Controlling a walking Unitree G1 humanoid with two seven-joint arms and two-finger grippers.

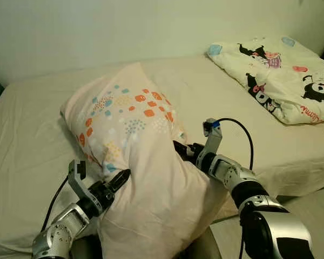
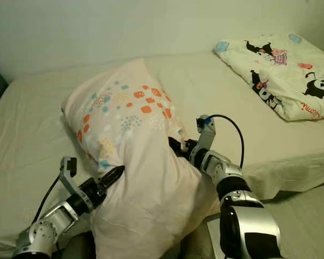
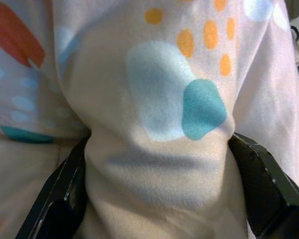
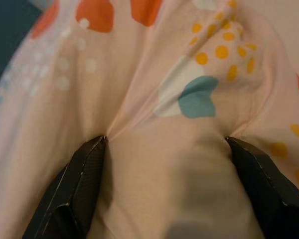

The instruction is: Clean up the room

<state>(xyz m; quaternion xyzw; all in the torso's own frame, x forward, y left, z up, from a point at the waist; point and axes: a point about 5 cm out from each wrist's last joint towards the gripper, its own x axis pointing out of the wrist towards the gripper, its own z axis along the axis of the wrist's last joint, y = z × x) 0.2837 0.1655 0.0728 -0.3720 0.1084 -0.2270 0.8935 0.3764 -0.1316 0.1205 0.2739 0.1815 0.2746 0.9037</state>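
Reaching in from the left, the left gripper (image 1: 120, 179) presses its black fingers (image 3: 60, 194) into the near-left side of the pillow (image 1: 140, 162), and the wrist view shows a thick fold of the fabric bunched between the two fingers, so this gripper is clamped on the pillow; the pillow itself is pale pink, printed with orange, teal and pale blue blotches and clusters of small yellow and white dots, plump and creased, its far end resting on the bed (image 1: 32, 118) while its near end hangs over the bed's front edge between the two silver arms; the right gripper (image 1: 181, 150) digs into the pillow's right side, just below the printed patch, a black cable looping up from its wrist; its wrist view shows fabric gathered into a ridge between its two fingers (image 4: 82, 184), so it too is closed on the pillow; the head views give the pillow's whole shape and its place on the cream sheet, whereas the wrist views give only the weave and the pinched folds; further right, well apart from the pillow, a folded cream quilt (image 1: 281, 75) with black cartoon figures lies at the bed's far right corner
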